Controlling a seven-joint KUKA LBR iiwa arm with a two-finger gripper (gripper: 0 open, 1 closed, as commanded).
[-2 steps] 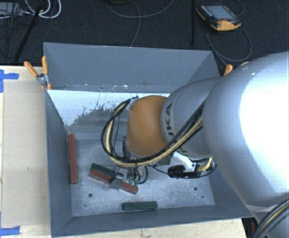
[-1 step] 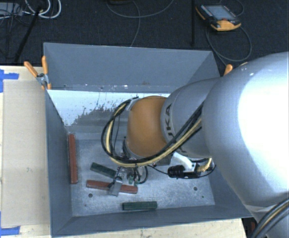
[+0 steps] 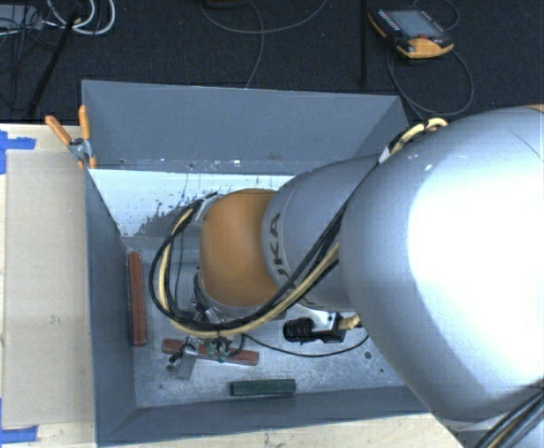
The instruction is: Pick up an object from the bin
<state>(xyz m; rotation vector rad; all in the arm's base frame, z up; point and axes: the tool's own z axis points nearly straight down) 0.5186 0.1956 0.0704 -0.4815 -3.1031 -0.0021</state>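
My gripper sits low in the bin's front left part, just under the arm's orange cover. It is right over a flat reddish-brown strip that lies crosswise on the floor, with its ends sticking out on either side. A small grey piece lies at the strip's left end. In front of them, near the front wall, a dark green bar lies flat. I cannot see anything held.
A long reddish-brown stick lies along the left wall. A black and white fitting to the right of the gripper is part of the arm. The big silver arm covers the bin's right half.
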